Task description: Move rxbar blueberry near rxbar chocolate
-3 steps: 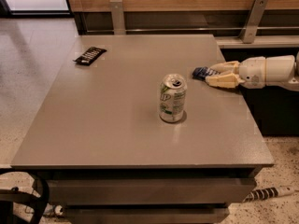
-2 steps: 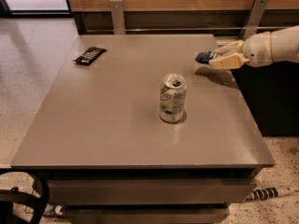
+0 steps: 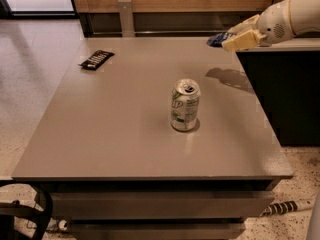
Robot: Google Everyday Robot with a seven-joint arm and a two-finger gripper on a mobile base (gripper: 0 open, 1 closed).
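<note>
The rxbar blueberry (image 3: 218, 38), in a dark blue wrapper, is held in my gripper (image 3: 235, 38) high above the table's far right corner. The gripper is shut on it, and only the bar's left end sticks out past the cream fingers (image 3: 242, 41). Its shadow lies on the table below. The rxbar chocolate (image 3: 97, 59), in a black wrapper with white lettering, lies flat at the table's far left. The gripper is far to the right of it.
A silver and green can (image 3: 185, 105) stands upright near the middle of the grey table (image 3: 100, 134). A dark cabinet (image 3: 280, 94) is at the right, a wooden wall with metal posts behind. Part of a black chair is at bottom left.
The gripper has lifted the blue bar off the table at the right side and raised it up and slightly back. The can and the black bar have not moved.
</note>
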